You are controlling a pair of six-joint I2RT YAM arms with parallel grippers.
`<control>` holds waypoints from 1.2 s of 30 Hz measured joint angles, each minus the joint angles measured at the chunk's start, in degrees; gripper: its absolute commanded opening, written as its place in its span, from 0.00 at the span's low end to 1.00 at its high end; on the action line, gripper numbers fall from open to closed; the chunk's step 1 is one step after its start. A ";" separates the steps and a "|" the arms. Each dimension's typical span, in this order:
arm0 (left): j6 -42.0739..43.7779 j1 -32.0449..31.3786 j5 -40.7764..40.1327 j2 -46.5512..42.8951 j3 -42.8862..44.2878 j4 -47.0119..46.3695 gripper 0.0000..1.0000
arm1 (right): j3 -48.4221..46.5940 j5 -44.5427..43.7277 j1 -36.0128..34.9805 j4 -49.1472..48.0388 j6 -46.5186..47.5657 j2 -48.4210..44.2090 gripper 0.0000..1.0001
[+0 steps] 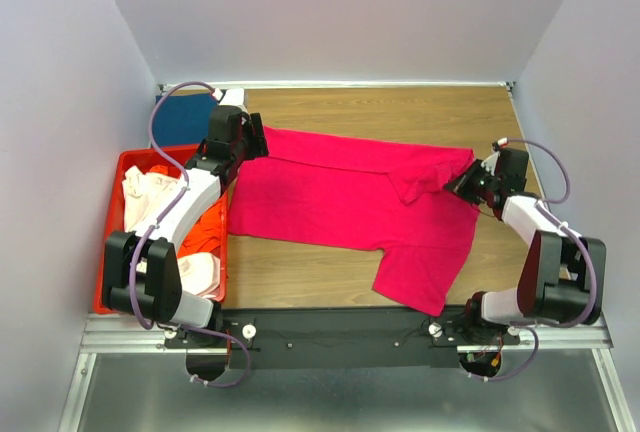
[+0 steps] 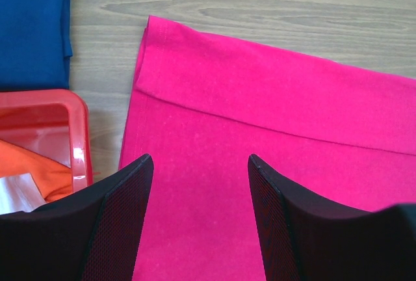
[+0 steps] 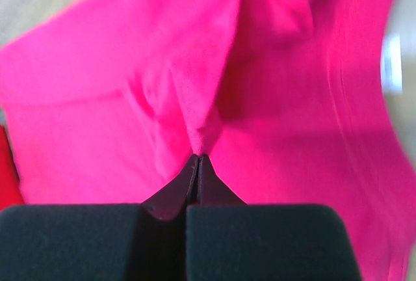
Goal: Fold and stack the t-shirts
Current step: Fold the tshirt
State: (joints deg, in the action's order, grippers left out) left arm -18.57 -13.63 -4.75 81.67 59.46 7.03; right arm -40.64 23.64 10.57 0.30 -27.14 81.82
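**A:** What sits nearest the arm bases?

**B:** The red crate (image 1: 113,167), on the left of the bench (image 1: 400,112). The left arm (image 1: 175,222) crosses it and hides much of the inside. What shows is bunched cream-white cloth (image 1: 145,192) and an orange t-shirt (image 1: 207,227). I can't tell how many pieces there are.

**A:** And the pink one?

**B:** The pink t-shirt (image 1: 350,202) lies spread across the middle of the bench. Its left edge is just beside the crate, and one flap reaches toward the near edge on the right.

**A:** Where are the grippers on it?

**B:** The right gripper (image 3: 197,157) is at the shirt's right side, fingers pressed together on a pinched ridge of pink cloth. The right of its wrist view is blurred. The left gripper (image 2: 199,159) is over the shirt's far left corner, fingers apart with nothing between them. A folded-over band of the shirt lies just past its tips. It isn't touching the cloth.

**A:** Anything further back?

**B:** A dark blue t-shirt (image 1: 185,112) lies in the far left corner, beyond the crate. It is partly hidden by the arm from above and cut off in the wrist view. Bare wood separates it from the pink shirt.
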 measured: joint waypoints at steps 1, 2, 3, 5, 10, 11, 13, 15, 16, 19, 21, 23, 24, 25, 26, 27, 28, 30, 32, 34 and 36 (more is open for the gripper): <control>0.00 0.00 0.09 0.00 0.00 0.02 0.68 | 1.25 -0.26 0.00 2.10 -0.35 -1.68 0.01; 0.00 0.00 0.17 0.00 0.00 0.04 0.68 | 1.97 -0.42 0.00 3.37 -0.50 -2.71 0.01; 0.00 0.00 0.28 0.00 0.00 0.04 0.68 | 3.06 -0.52 0.00 5.03 -0.81 -4.31 0.01; 0.00 -0.02 0.37 0.00 0.00 0.09 0.68 | 4.61 -0.59 0.00 7.39 -1.27 -6.67 0.01; 0.00 -0.11 0.37 0.00 0.00 0.42 0.68 | 7.45 -1.88 0.00 12.02 -2.47 -11.37 0.01; 0.02 -0.13 0.39 0.00 0.00 0.48 0.68 | 7.78 -2.16 0.00 12.76 -2.71 -11.91 0.01; 0.02 -0.31 0.39 0.00 0.00 0.55 0.68 | 8.46 -2.78 0.00 13.62 -3.02 -12.76 0.01; 0.02 -0.39 0.46 0.00 0.00 0.63 0.68 | 8.81 -3.15 0.00 14.29 -3.13 -12.68 0.04; 0.02 -0.39 0.46 0.00 0.00 0.70 0.68 | 8.92 -3.23 0.00 14.49 -3.13 -12.33 0.04; 0.04 -0.44 0.48 0.00 0.02 0.87 0.68 | 8.92 -3.19 0.00 14.69 -2.84 -8.74 0.14; 0.07 -0.48 0.52 0.00 0.04 0.92 0.68 | 8.90 -3.19 0.00 14.88 -2.49 -5.88 0.18; 0.11 -0.50 0.52 0.00 0.07 0.94 0.68 | 8.90 -2.82 0.00 15.58 -2.32 -3.93 0.31; 0.13 -0.50 0.52 0.00 0.07 0.98 0.68 | 8.72 -2.58 0.00 15.72 -2.05 -3.96 0.36; 0.13 -0.50 0.52 0.00 0.07 1.03 0.68 | 8.44 -2.86 -0.20 16.09 -1.77 -4.28 0.42; 0.13 -0.50 0.52 0.00 0.09 1.05 0.68 | 8.02 -3.34 -0.59 16.44 -1.49 -4.63 0.45; 0.13 -0.55 0.52 0.00 0.11 1.09 0.68 | 7.41 -3.82 -1.46 16.94 -1.40 -5.25 0.47; 0.13 -0.61 0.52 0.00 0.11 1.11 0.68 | 6.54 -5.44 -2.91 17.92 -1.18 -6.01 0.49; 0.13 -0.74 0.52 0.00 0.13 1.29 0.68 | 4.66 -8.61 -6.01 19.37 -0.63 -7.78 0.50; 0.13 -0.74 0.48 0.00 0.13 1.40 0.68 | 1.18 -12.85 -11.37 20.59 0.07 -10.25 0.50; 0.13 -0.74 0.48 0.02 0.17 1.57 0.68 | -1.99 -17.27 -15.80 20.98 0.90 -10.88 0.50; 0.13 -0.74 0.48 0.00 0.22 1.73 0.68 | -5.14 -21.29 -19.93 20.94 2.43 -10.51 0.50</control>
State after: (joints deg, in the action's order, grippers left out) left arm -18.44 -14.37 -4.27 81.67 59.68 8.75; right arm -45.78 2.35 -9.37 21.23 -24.71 71.31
